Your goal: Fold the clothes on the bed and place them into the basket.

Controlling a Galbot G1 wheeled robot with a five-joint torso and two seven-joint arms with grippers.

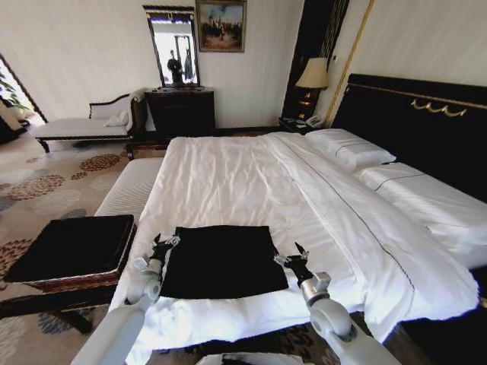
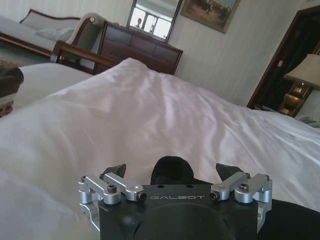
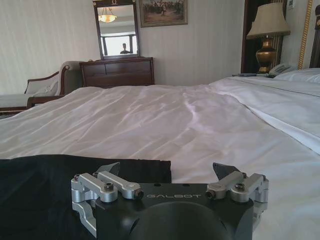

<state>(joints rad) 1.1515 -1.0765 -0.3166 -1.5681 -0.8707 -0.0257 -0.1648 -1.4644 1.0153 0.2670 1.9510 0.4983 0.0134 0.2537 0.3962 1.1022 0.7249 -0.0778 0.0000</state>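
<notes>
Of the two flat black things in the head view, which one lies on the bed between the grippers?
The black T-shirt, spread on the white duvet of the bed between the left gripper and right gripper. The other is the black-lined basket, off the bed.

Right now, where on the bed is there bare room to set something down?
Free duvet on the bed between the T-shirt and the pillows. Crowded at the near edge: left gripper and right gripper, both open, flank the shirt.

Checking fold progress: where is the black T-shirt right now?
In the head view the T-shirt lies flat in a rectangle on the bed at its near edge, between the left gripper and right gripper.
</notes>
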